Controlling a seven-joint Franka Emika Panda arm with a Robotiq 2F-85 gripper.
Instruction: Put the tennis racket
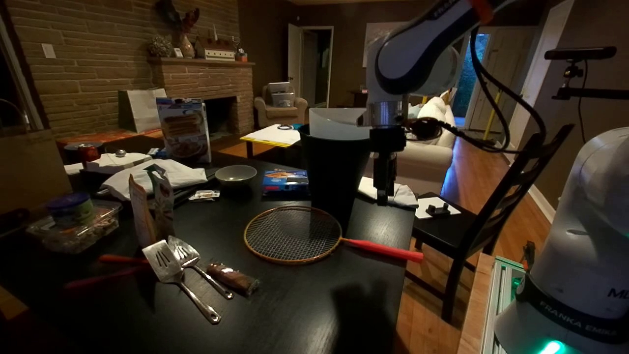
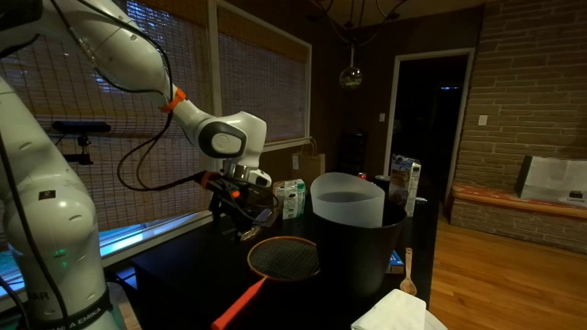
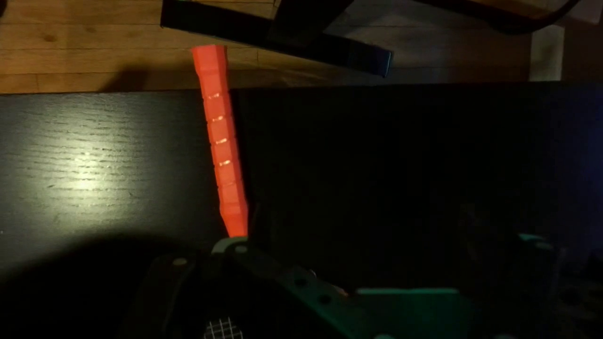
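Tennis racket is being rested overhanging table, wrist-view upper left, presumably for grasping; gripper is being held jaws apart.

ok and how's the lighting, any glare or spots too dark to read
Wrist view: glare on the tabletop left of the racket's handle, while its right side is near-black. In an exterior view, a green light flares at the arm's base; in an exterior view, the black bin nearly merges with the tabletop.
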